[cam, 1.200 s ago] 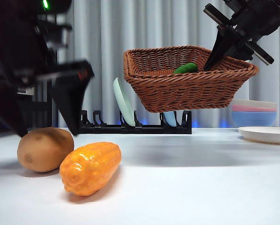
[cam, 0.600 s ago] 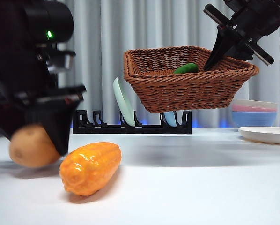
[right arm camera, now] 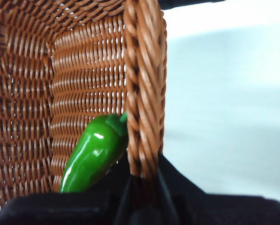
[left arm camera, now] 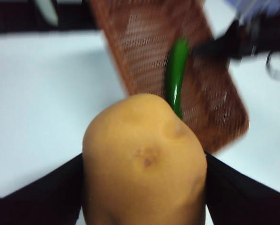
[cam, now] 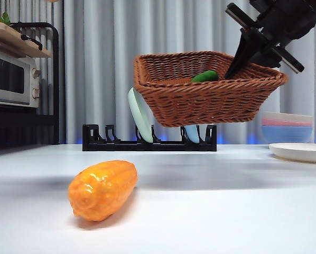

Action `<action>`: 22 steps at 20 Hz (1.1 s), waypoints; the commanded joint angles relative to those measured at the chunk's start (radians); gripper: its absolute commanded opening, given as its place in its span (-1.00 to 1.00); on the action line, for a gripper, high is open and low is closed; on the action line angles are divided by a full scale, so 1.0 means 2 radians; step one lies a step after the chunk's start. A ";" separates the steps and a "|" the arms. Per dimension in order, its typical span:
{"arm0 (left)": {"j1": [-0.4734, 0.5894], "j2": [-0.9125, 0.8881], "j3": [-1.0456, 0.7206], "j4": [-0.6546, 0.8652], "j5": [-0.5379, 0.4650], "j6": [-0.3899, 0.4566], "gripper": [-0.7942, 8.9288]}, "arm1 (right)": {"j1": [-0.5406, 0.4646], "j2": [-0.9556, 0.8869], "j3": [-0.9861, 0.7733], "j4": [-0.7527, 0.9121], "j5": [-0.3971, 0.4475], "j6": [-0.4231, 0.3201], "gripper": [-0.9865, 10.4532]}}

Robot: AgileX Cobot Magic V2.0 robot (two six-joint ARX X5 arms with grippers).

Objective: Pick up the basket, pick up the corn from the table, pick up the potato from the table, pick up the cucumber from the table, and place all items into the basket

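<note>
My right gripper [cam: 241,59] is shut on the rim of the brown wicker basket [cam: 205,92] and holds it in the air above the table's back right. The green cucumber [cam: 204,76] lies inside the basket, also seen in the right wrist view [right arm camera: 93,159] beside the rim [right arm camera: 142,93]. My left gripper [left arm camera: 144,187] is shut on the tan potato [left arm camera: 144,168] and holds it high over the table, to the left of the basket [left arm camera: 196,84]; it is out of the front view. The orange corn [cam: 101,189] lies on the white table [cam: 226,211] at the front left.
A black dish rack [cam: 147,140] with pale plates stands behind the basket. Stacked bowls [cam: 286,127] and a white plate [cam: 300,152] sit at the right edge. A microwave on a shelf [cam: 15,79] is at the far left.
My left gripper closed on the potato and lifted it up out of the front view. The basket shifted slightly left. The corn has not moved.
</note>
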 commanded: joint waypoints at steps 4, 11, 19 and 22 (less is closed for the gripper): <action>0.001 0.167 0.130 0.022 -0.028 0.095 -0.85 | 0.024 0.001 0.004 -0.005 -0.005 0.002 -0.85; 0.018 0.365 0.283 0.003 -0.030 0.141 -0.85 | 0.035 0.001 0.004 -0.019 -0.006 0.002 -0.85; 0.019 0.411 0.285 0.003 -0.038 0.142 0.57 | 0.035 0.001 0.004 -0.023 -0.006 0.002 -0.85; 0.019 0.402 0.286 -0.008 -0.024 0.140 0.57 | 0.035 0.001 0.004 -0.023 -0.006 0.002 -0.85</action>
